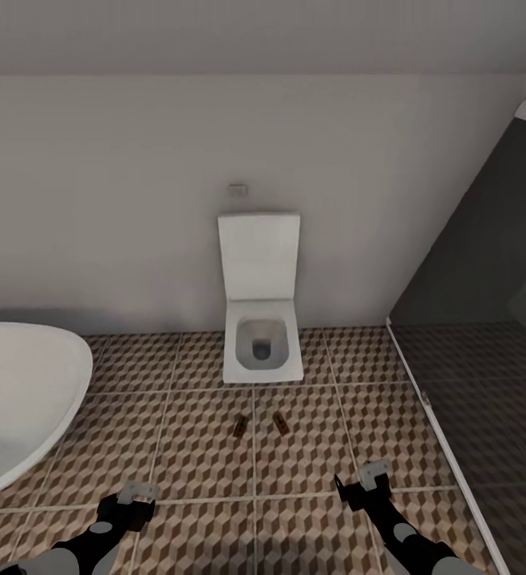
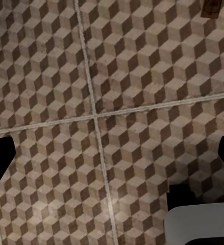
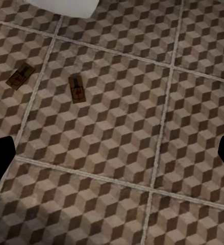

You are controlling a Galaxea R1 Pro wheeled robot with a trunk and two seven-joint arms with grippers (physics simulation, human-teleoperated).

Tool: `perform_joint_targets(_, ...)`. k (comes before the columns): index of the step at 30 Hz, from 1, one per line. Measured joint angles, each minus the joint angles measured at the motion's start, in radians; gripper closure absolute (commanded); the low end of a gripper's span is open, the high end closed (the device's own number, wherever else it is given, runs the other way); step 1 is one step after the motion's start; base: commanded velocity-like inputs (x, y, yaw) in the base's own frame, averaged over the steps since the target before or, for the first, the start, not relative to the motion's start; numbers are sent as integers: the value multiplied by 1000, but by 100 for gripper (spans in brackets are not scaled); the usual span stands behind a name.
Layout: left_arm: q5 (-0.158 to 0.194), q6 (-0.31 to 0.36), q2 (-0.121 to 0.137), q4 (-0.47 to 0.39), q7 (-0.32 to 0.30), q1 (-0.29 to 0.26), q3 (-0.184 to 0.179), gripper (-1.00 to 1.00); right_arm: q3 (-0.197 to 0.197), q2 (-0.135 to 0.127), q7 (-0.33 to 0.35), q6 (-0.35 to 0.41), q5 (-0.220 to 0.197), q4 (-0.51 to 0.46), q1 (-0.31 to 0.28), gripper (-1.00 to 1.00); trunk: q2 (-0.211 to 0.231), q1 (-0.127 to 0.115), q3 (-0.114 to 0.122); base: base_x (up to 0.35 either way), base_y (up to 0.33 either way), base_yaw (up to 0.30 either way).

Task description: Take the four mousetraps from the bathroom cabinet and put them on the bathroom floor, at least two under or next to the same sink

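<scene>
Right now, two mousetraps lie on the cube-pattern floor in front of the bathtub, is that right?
Not quite. The two mousetraps lie on the cube-pattern floor in front of the toilet, as the head view shows. The bathtub stands farther left.

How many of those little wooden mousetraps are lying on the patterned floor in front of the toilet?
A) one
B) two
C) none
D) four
B: two mousetraps lie on the cube-patterned floor just in front of the toilet, one on each side of a grout line; the right wrist view shows the same pair, apart from each other.
</scene>
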Motion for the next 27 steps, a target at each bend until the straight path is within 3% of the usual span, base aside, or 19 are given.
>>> perform_joint_targets(27, 1, 1, -1, 0, 0, 0, 1, -100, 0, 0, 0, 0, 0, 0, 0, -100, 0, 0, 43, 0, 0, 0)
